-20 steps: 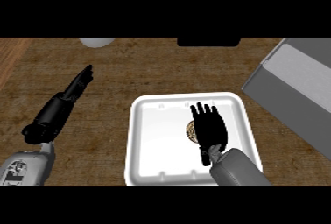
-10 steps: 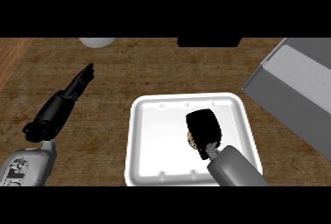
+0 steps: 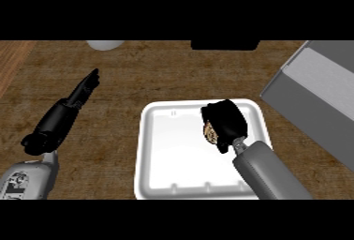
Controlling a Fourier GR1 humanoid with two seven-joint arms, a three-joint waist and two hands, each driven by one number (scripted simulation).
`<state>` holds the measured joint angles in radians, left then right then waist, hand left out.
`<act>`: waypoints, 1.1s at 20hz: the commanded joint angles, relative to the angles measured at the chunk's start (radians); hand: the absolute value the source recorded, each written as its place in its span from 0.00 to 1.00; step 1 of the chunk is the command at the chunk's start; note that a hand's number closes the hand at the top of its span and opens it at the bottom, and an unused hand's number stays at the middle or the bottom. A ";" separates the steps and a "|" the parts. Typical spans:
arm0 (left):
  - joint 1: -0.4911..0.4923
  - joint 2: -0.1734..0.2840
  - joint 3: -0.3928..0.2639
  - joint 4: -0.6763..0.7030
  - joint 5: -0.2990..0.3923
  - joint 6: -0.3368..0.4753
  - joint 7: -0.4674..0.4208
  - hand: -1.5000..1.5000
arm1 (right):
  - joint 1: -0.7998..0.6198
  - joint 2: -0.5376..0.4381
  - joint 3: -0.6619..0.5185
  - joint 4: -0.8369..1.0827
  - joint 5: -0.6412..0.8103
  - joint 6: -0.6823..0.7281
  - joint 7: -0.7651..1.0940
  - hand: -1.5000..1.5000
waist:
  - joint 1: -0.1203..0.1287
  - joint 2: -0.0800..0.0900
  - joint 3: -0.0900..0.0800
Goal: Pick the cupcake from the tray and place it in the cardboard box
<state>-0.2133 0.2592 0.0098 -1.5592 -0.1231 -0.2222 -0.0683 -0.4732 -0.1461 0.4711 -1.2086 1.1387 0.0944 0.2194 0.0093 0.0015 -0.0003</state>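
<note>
On the brown wooden desk (image 3: pixel 152 84), the grey cardboard box (image 3: pixel 314 101) at the right is not yet reached, so the placing is judged as not done. The white rectangular tray (image 3: pixel 173 154) is seen under the small brown cupcake (image 3: pixel 210 132), which is enclosed by the curled fingers of the right hand (image 3: pixel 227 123). The left hand (image 3: pixel 83 91) is kept straight, holding nothing.

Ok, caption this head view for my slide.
Right hand curled round the cupcake over the white tray; left hand resting open.
</note>
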 commanded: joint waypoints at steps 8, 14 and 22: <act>0.037 -0.016 0.002 -0.017 -0.014 0.002 -0.022 0.50 | -0.135 -0.162 -0.186 -0.073 -0.126 -0.024 -0.329 1.00 | -0.007 -0.005 0.000; 0.004 -0.004 0.021 0.044 -0.006 -0.019 -0.034 0.50 | -0.133 -0.166 -0.379 -0.195 -0.208 -0.048 -0.197 1.00 | -0.019 -0.004 0.000; 0.022 -0.003 0.024 -0.001 -0.014 -0.014 -0.014 0.50 | -0.258 -0.206 -0.619 -0.175 -0.278 -0.018 0.034 1.00 | -0.005 -0.003 0.000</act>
<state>-0.1983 0.2510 0.0305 -1.5398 -0.1336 -0.2344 -0.0842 -0.6589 -0.3201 -0.0511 -1.4009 0.8816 0.0578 0.1601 -0.0022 -0.0020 0.0002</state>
